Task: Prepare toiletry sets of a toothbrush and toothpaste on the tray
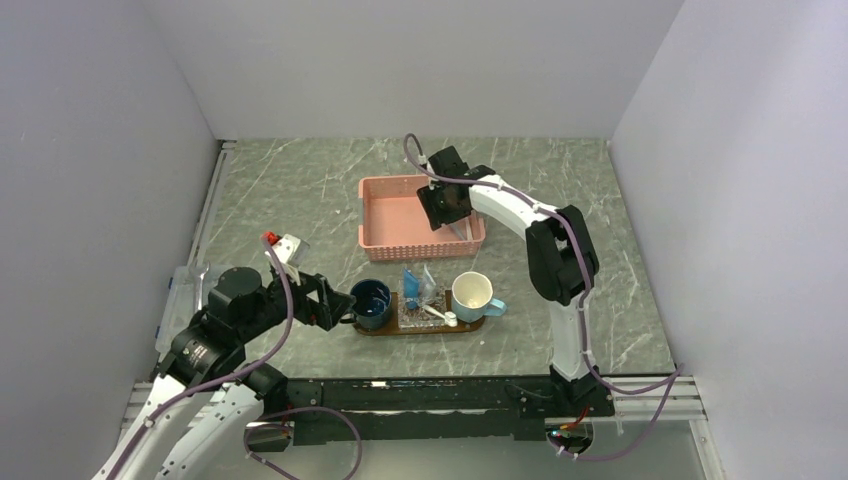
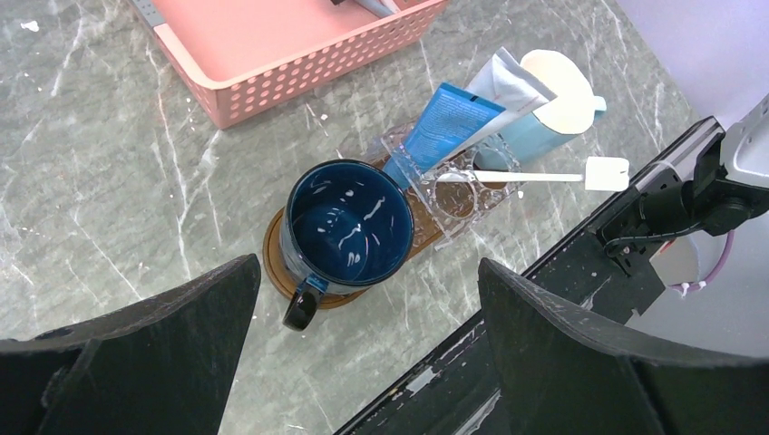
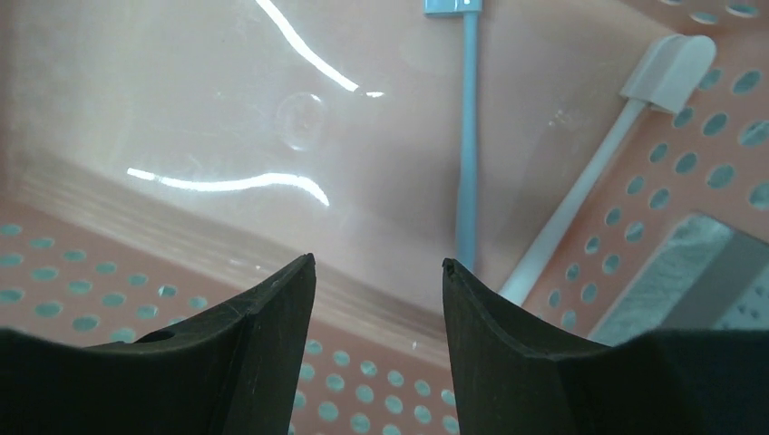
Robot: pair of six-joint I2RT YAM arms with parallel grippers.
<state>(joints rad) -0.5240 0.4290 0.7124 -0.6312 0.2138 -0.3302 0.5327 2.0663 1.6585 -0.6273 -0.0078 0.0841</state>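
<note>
left mug (image 1: 370, 302), dish (image 1: 425, 318) and right mug (image 1: 472, 296) sit along the tray (image 2: 270, 261).

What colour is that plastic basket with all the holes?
The perforated plastic basket is salmon pink; the left wrist view shows it best.

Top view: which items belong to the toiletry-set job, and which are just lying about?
Job: tray, toothpaste tubes, toothbrush across the clear dish, more toothbrushes in the pink basket.
Also part of it: dark blue mug, pale mug, the dish and basket themselves.
</note>
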